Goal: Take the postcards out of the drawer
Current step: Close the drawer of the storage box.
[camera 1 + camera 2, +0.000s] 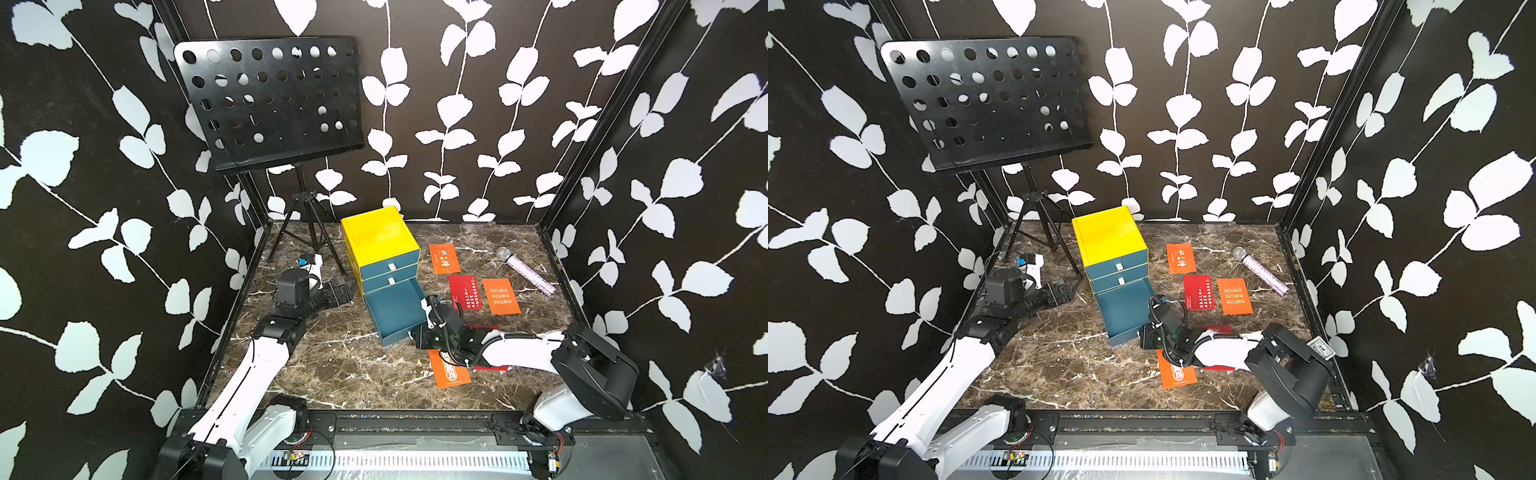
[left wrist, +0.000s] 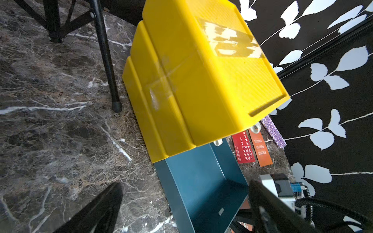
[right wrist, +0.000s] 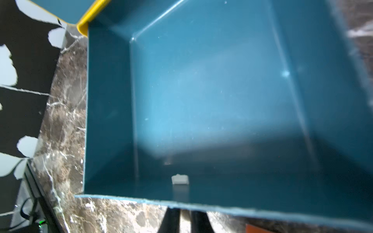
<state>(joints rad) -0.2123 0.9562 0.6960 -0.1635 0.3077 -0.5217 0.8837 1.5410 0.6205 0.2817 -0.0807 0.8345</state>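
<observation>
Postcards [image 1: 500,296] lie flat on the table [image 1: 332,374] beside the empty drawer [image 1: 390,311]: likely light, thin and bendable, best pinched by an edge. Right claw [image 3: 185,218] is pressed together at the drawer's front; left claw [image 1: 344,291] gapes wide beside the yellow cabinet [image 1: 380,232].

Postcards [image 1: 500,296], 3 orange + 2 red, lie flat right of open drawer [image 1: 390,311].

Black perforated music stand [image 1: 266,99] on tripod, back left of marble tabletop [image 1: 332,365]. Glittery purple microphone [image 1: 528,272] lying flat, back right. Black wallpaper [image 1: 469,174], white leaf vines.
</observation>
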